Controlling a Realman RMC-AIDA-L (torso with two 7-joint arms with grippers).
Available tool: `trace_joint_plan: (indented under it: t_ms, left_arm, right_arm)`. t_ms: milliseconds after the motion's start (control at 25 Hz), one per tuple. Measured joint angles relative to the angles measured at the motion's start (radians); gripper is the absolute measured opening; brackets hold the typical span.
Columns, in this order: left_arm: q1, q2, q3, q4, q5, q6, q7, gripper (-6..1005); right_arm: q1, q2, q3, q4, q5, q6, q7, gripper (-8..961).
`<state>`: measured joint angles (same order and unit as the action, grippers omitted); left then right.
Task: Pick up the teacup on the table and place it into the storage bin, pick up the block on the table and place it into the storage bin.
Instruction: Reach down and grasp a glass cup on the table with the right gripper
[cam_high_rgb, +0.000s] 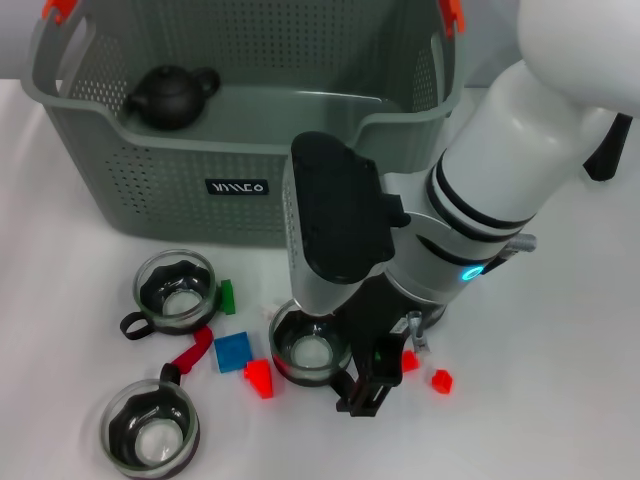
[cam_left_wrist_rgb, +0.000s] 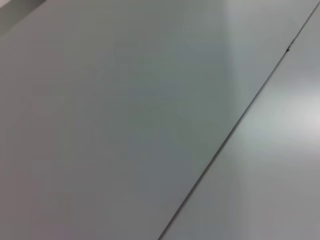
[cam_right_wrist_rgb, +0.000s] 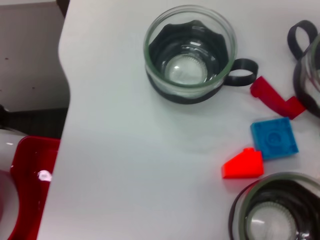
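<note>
While the right gripper (cam_high_rgb: 345, 375) hung low over the table (cam_high_rgb: 560, 420), it stood at the near rim of the middle teacup (cam_high_rgb: 310, 352), one of three glass teacups there. Whether its fingers were apart or together could not be told, as the wrist housing hid most of them. The storage bin (cam_high_rgb: 150, 170) stood behind the cups, holding a black teapot (cam_high_rgb: 170, 96). The blocks lay close by: a blue block (cam_high_rgb: 232, 351), a red wedge (cam_high_rgb: 259, 378) and a small red block (cam_high_rgb: 442, 379).

The step in hand appeared to be the grasp of the middle teacup. To do it well, the fingers should straddle the glass wall squarely, clear of the red wedge, and lift vertically before moving toward the bin. The left gripper was not in view.
</note>
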<state>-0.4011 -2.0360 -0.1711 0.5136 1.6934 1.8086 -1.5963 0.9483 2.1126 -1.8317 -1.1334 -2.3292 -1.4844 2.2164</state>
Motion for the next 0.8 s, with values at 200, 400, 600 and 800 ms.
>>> trace_joint_plan:
  t_ms: [200, 400, 600, 800]
  left_arm:
    - [0.003, 0.0, -0.002, 0.0, 0.0, 0.002, 0.0, 843]
    - [0.007, 0.0, -0.003, 0.0, 0.0, -0.018, 0.001, 843]
    - [0.016, 0.0, -0.006, 0.0, 0.0, -0.041, 0.006, 843]
    - [0.017, -0.001, -0.007, 0.0, 0.0, -0.045, 0.006, 843]
  right_arm:
    - [-0.003, 0.003, -0.064, 0.008, 0.002, 0.078, 0.009, 914]
    - [-0.009, 0.008, -0.153, 0.015, 0.002, 0.161, 0.021, 914]
    - [-0.011, 0.009, -0.187, 0.049, 0.007, 0.233, 0.039, 915]
    - [-0.003, 0.009, -0.223, 0.08, 0.031, 0.28, 0.039, 889]
